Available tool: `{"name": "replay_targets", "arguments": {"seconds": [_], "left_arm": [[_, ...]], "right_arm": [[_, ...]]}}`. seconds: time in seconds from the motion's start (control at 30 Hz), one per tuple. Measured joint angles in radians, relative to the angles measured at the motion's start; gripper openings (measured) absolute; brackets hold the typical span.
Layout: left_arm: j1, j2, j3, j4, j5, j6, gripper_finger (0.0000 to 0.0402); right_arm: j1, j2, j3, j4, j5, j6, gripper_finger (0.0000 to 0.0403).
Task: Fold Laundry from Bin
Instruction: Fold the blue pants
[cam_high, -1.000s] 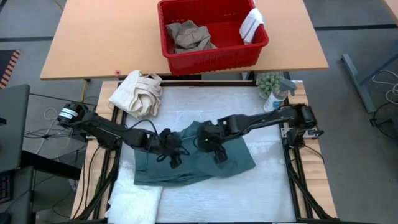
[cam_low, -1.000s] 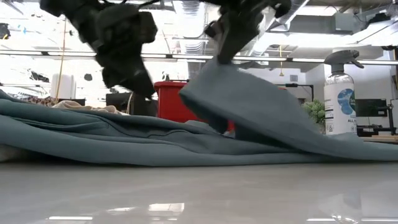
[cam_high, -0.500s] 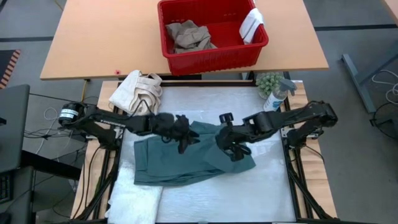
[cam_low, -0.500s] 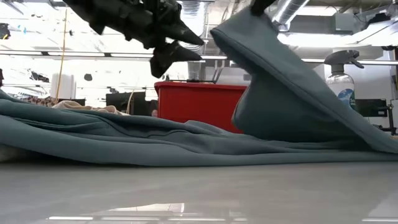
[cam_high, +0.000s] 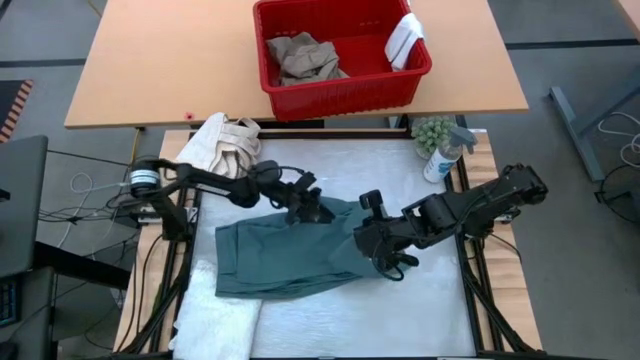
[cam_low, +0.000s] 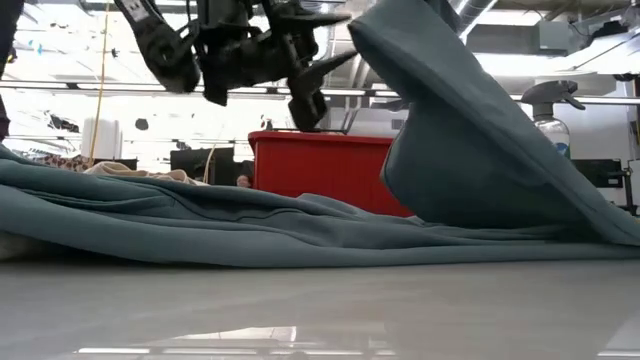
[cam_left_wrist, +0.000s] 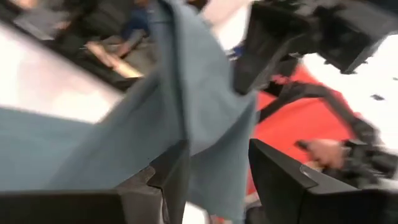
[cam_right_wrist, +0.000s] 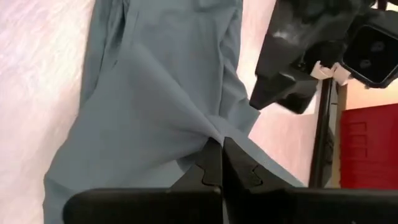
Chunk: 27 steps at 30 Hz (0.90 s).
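- Laundry is spread over several places: the teal garment (cam_high: 300, 255) lies on the work table (cam_high: 440, 300), the white towel (cam_high: 215, 320) lies at the table's near left corner with the garment's edge over it, and the khaki trousers (cam_high: 305, 58) and a small white cloth (cam_high: 405, 38) are left in the bin (cam_high: 345, 95).
- The bin stands on the wooden table (cam_high: 150, 60) behind the work area, well apart from both arms.
- The right gripper (cam_right_wrist: 221, 163) is closed tightly on a pinch of the teal garment, and one part of the garment is held up from the table, as is seen in the low view.
- The left gripper (cam_left_wrist: 214, 165) is above the garment's far edge, near the right gripper. Its fingers stand half apart and a hanging fold of the teal cloth is seen between them, but a firm grip cannot be told.
- The garment is judged to be in the middle of a fold: one part is lifted, the rest lies flat and wrinkled.
- No finished folded stack is seen on the table; the towel looks laid down, but whether it is folded cannot be told.
- The trousers and the white cloth are not yet taken out, so much of the task is judged to be left.
- A cream canvas bundle (cam_high: 220, 148) and a spray bottle (cam_high: 445, 152) are beside the work area and are not touched.
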<state>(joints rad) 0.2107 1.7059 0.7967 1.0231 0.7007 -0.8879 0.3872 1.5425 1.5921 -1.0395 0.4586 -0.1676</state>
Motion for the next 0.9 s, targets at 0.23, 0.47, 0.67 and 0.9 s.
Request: {"name": "replay_targets", "arguments": {"seconds": [0.23,0.47,0.67,0.9], "left_arm": [[0.004,0.124,0.0,0.223,0.01,-0.165,0.0201],[0.004,0.165,0.026,0.226,-0.001,-0.177,0.0226],[0.001,0.163,0.084,0.214,-0.004,-0.166,0.0225],[-0.009,0.163,0.112,0.131,0.018,-0.13,0.0224]], "right_arm": [[0.004,0.0,0.0,-0.001,0.015,0.01,0.0018],[0.004,0.0,0.0,-0.001,0.015,0.007,0.0018],[0.003,0.0,0.0,0.003,0.015,-0.022,0.0018],[0.003,0.0,0.0,0.008,0.015,-0.028,0.0018]]}}
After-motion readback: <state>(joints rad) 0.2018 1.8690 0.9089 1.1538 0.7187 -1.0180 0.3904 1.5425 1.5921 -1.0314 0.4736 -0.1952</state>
